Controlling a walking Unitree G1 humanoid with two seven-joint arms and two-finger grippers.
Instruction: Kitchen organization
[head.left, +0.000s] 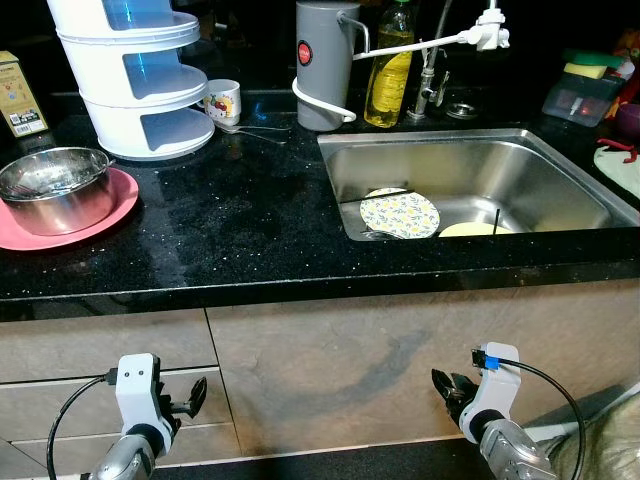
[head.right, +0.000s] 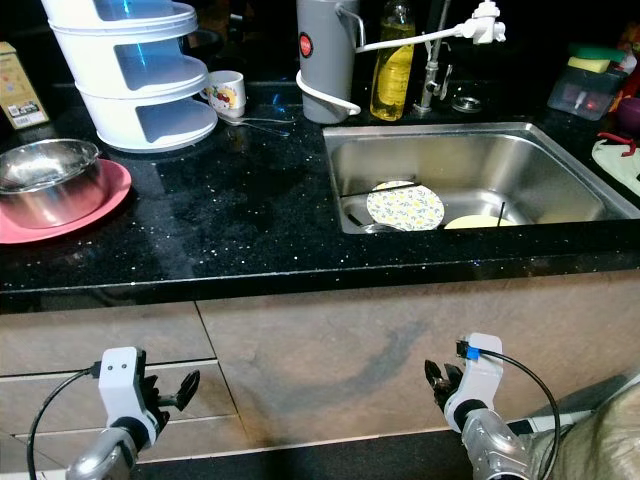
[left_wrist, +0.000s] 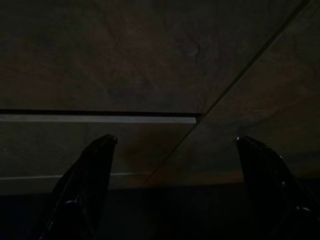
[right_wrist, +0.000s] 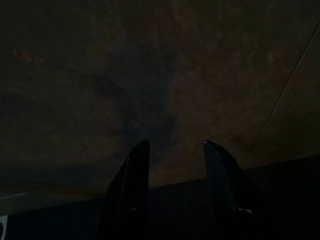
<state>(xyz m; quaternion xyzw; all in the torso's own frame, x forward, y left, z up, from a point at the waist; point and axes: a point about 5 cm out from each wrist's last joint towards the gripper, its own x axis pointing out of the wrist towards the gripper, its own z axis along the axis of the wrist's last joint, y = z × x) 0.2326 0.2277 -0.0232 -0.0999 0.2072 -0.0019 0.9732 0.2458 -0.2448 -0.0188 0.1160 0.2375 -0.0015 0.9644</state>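
From the head, we saw a floral plate (head.left: 399, 213) lying in the sink (head.left: 560, 158), a steel bowl (head.left: 52, 186) on the black tabletop (head.left: 240, 215). Wrist views: our left claw (left_wrist: 175, 145) gaped wide, right claw (right_wrist: 174, 150) narrowly parted, both empty before the cabinet front (right_wrist: 150, 75).

We see the head views sharp and evenly lit from above, with glare on the speckled black countertop (head.left: 250, 215) and steel sink (head.left: 545, 160). Both wrist views are very dim, murky and brownish.

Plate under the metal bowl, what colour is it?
Pink plate, clearest in the left eye view.
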